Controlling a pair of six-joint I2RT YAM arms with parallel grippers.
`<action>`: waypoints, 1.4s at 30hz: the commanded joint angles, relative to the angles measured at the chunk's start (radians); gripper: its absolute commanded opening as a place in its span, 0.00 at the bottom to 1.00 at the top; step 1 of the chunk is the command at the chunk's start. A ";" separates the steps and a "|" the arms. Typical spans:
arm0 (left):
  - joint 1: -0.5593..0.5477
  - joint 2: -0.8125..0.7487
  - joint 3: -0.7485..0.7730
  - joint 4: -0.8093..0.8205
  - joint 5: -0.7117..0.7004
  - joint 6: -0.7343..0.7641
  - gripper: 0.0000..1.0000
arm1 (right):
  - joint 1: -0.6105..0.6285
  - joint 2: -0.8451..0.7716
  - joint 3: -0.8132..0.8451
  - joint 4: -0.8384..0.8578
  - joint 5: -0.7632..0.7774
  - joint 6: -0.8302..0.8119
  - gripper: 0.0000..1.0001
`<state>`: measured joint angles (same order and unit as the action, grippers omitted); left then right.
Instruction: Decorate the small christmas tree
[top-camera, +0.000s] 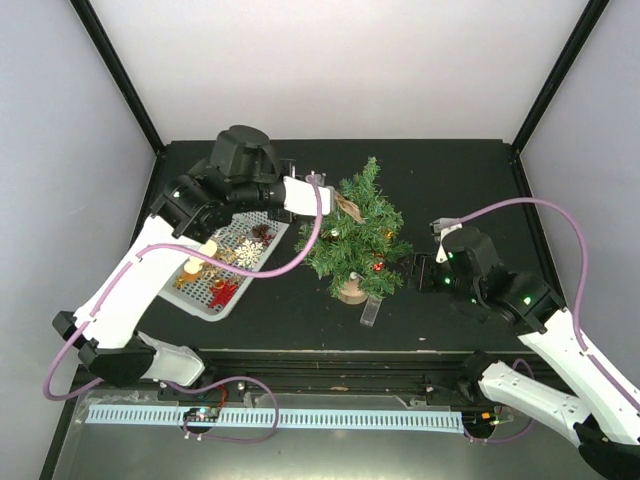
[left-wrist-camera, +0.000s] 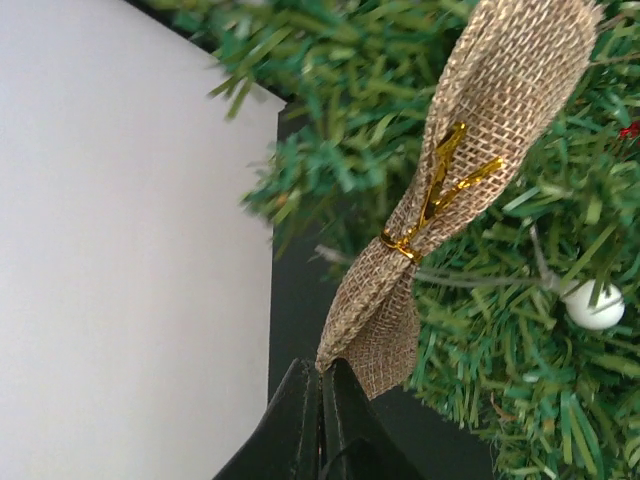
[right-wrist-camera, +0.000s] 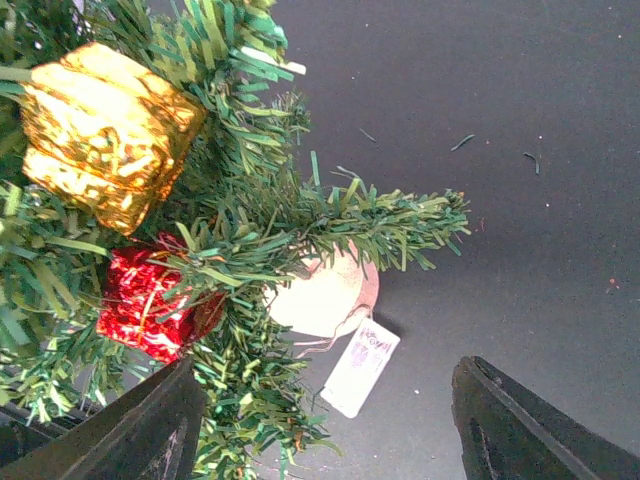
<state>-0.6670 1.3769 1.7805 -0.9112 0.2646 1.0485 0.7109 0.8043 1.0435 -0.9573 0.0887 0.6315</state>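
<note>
Standing upright near the middle of the dark surface (top-camera: 470, 180), the small christmas tree (top-camera: 358, 232) has its round wooden base (top-camera: 352, 291) partly hidden by branches. The left jaws are pressed together on the lower tail of a burlap bow (left-wrist-camera: 450, 170) tied with gold thread. The bow lies against the needles near a white bead (left-wrist-camera: 592, 305), and its top is cut off by the frame edge. The right jaws stand wide apart, holding nothing, just beside low branches bearing a gold foil gift box (right-wrist-camera: 105, 135) and a red one (right-wrist-camera: 145, 305). A paper tag (right-wrist-camera: 360, 368) by the base is unreadable. A perforated tray (top-camera: 225, 311) of ornaments lies partly under the left arm (top-camera: 140, 280).
</note>
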 joint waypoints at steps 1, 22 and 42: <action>-0.062 0.019 0.039 -0.004 -0.097 0.079 0.01 | -0.005 -0.017 -0.024 0.018 0.011 0.009 0.69; -0.179 0.042 -0.039 -0.009 -0.272 0.158 0.02 | -0.005 -0.037 -0.039 0.032 -0.017 0.022 0.69; -0.158 0.004 -0.013 0.120 -0.395 0.087 0.59 | -0.005 -0.052 -0.022 0.013 -0.008 0.004 0.70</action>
<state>-0.8364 1.4204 1.7256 -0.8211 -0.1043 1.1656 0.7109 0.7650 1.0012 -0.9424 0.0692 0.6376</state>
